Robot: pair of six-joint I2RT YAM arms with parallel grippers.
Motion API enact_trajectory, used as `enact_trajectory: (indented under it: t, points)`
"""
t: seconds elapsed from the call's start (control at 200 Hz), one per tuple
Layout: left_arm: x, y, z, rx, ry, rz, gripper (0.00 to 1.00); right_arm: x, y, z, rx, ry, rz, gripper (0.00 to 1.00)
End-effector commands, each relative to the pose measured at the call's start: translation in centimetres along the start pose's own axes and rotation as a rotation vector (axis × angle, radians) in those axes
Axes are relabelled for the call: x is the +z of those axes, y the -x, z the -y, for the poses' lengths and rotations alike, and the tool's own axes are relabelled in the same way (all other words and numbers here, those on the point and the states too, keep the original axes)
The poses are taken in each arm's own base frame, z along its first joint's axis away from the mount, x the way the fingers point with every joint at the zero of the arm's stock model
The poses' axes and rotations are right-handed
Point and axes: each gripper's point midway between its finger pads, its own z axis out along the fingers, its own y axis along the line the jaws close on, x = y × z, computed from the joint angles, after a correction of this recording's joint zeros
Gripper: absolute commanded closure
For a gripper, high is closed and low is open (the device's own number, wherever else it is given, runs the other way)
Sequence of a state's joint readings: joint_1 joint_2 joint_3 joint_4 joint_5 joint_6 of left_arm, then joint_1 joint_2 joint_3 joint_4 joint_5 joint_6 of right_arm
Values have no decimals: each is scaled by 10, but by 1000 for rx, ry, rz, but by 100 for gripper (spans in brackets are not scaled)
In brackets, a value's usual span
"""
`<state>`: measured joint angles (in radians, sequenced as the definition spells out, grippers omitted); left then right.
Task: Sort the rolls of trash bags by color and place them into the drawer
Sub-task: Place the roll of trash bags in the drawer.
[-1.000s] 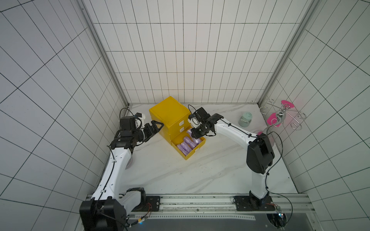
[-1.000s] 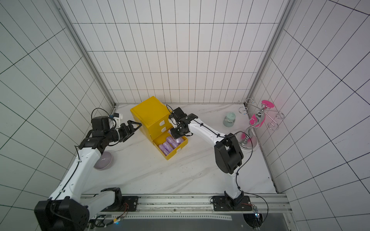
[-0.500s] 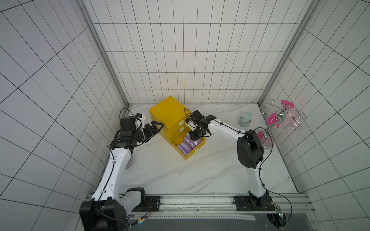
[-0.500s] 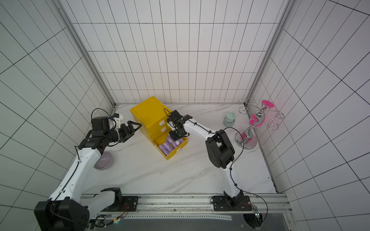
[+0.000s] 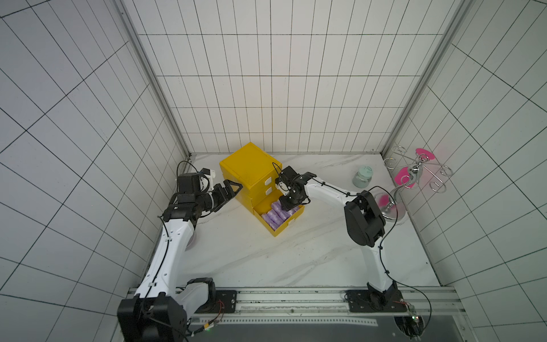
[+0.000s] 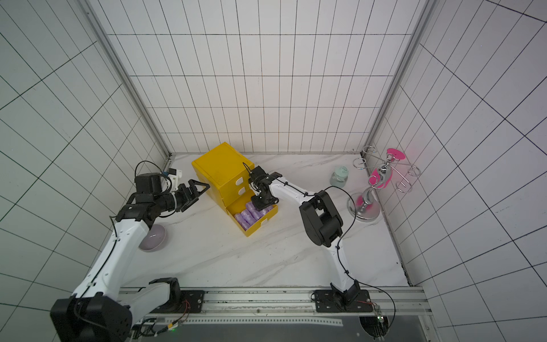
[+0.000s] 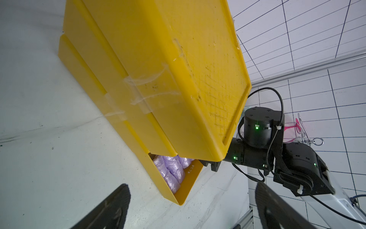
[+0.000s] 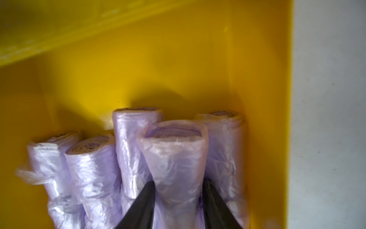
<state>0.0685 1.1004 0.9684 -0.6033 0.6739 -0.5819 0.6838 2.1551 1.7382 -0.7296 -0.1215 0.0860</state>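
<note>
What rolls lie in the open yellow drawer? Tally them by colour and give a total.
Lilac crinkly thin-plastic rolls: 5
Other colours: 0 in view
Total: 5, all in the open yellow plastic drawer

Robot lab test cell: white gridded tile walls [image 5: 266, 88] on three sides, aluminium corner post [image 5: 152, 76], marble-look tabletop [image 5: 251, 254], left arm [image 5: 168, 251], right arm [image 5: 374, 263] bolted to metal rail [image 5: 296, 297] along lower frame edge.
</note>
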Motion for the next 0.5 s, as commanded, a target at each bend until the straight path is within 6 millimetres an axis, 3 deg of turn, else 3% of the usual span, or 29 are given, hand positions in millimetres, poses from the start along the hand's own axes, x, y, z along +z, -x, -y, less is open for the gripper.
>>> enact_trajectory:
  t: [0.0, 0.3, 0.435, 0.495]
  points:
    - [-9, 9, 12, 44, -15, 33, 3, -20, 14, -9, 12, 16, 79, 48]
    - [-19, 21, 24, 67, -10, 69, 3, -91, 42, -16, 60, 36, 246, 36]
    - [-25, 34, 32, 84, 3, 113, 3, -118, 36, -15, 104, 36, 303, 39]
    - [-27, 42, 35, 92, 12, 135, 3, -125, 27, -10, 136, 26, 314, 50]
